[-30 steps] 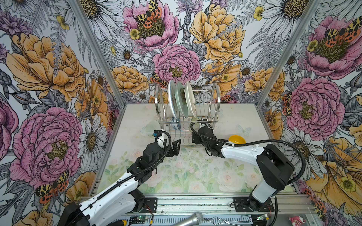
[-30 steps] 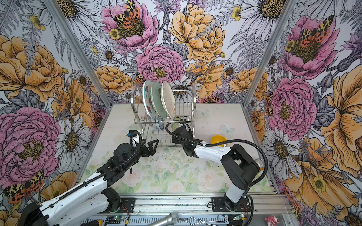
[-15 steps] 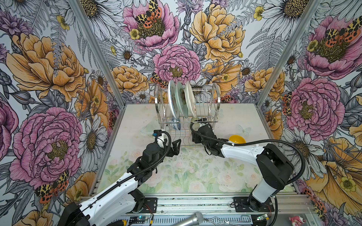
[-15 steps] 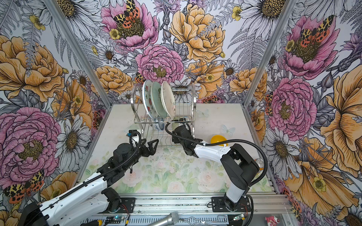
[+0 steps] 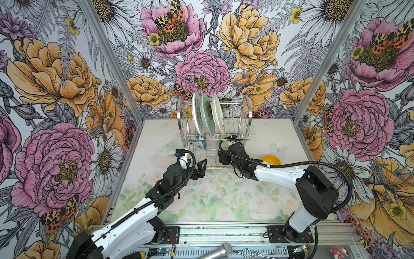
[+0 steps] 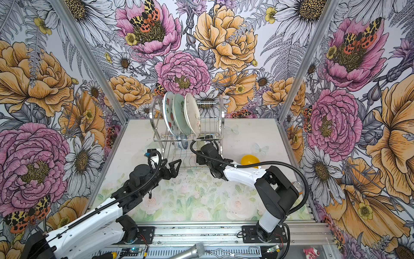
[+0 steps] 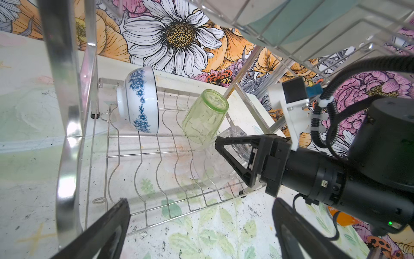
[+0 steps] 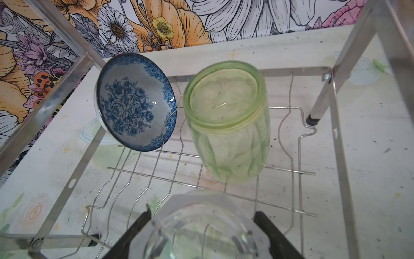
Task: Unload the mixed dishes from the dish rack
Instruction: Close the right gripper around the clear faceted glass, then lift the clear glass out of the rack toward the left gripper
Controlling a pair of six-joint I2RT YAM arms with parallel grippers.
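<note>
The dish rack (image 5: 246, 107) stands at the back of the table. Its upper tier holds three upright plates: watermelon-print (image 5: 196, 114), pale green (image 5: 207, 116) and cream (image 5: 218, 114). On the lower tier the blue-and-white bowl (image 8: 134, 105) stands on edge beside the tilted green tumbler (image 8: 228, 121). My right gripper (image 8: 201, 213) reaches in under the upper tier and is shut on the clear glass (image 8: 201, 226), one finger on each side. My left gripper (image 7: 200, 204) hangs open and empty over the table, just in front of the lower tier. The yellow bowl (image 5: 271, 159) lies on the table right of the rack.
An orange soda can (image 7: 342, 218) sits on the table behind my right arm. The rack's arched frame (image 7: 67, 89) and thin legs (image 8: 313, 116) flank the lower tier closely. A microphone (image 5: 215, 251) lies on the front rail. Patterned walls close off three sides.
My right gripper has shifted only slightly at the rack's lower tier. The left arm has not moved.
</note>
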